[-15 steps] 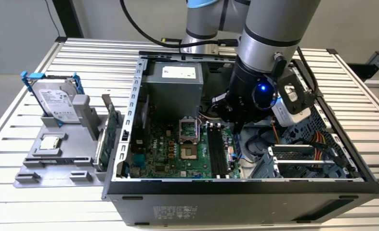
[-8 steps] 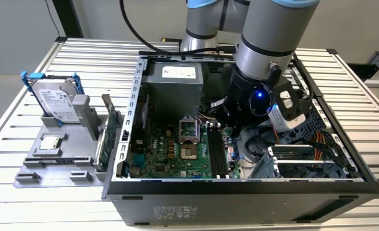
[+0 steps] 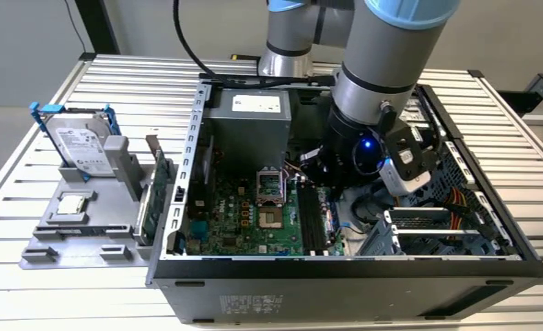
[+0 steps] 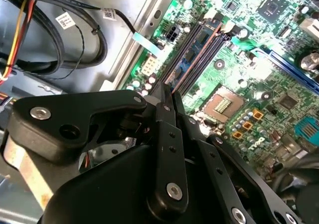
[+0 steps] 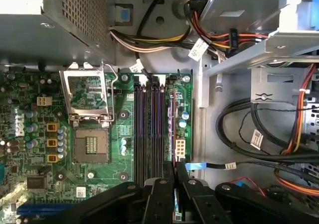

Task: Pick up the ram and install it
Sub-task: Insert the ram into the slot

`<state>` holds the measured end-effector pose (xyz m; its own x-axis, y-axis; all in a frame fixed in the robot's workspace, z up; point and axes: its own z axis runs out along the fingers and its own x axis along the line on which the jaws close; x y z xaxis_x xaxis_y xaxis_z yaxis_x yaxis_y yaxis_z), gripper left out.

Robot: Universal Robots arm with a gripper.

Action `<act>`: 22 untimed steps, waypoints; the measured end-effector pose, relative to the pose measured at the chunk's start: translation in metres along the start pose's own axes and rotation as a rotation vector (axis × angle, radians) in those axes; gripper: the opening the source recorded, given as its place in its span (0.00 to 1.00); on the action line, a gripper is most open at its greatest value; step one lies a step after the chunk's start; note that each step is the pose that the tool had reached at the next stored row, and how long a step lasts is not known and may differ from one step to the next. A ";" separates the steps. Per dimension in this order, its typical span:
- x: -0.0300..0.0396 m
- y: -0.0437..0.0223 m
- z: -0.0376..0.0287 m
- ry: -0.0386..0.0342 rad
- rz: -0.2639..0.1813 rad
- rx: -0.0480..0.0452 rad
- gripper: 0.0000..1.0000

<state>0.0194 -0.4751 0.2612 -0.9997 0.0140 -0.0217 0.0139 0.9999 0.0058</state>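
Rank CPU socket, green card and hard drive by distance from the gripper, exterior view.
From the gripper, inside the case:
1. CPU socket: on the motherboard, just to the exterior view's left.
2. Green card: outside the case wall, on the tray.
3. Hard drive: tray's far left.
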 end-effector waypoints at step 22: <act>0.0037 0.0031 0.0286 0.0000 -0.004 0.0033 0.00</act>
<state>0.0163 -0.4718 0.2326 -0.9997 0.0103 -0.0218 0.0102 0.9999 0.0025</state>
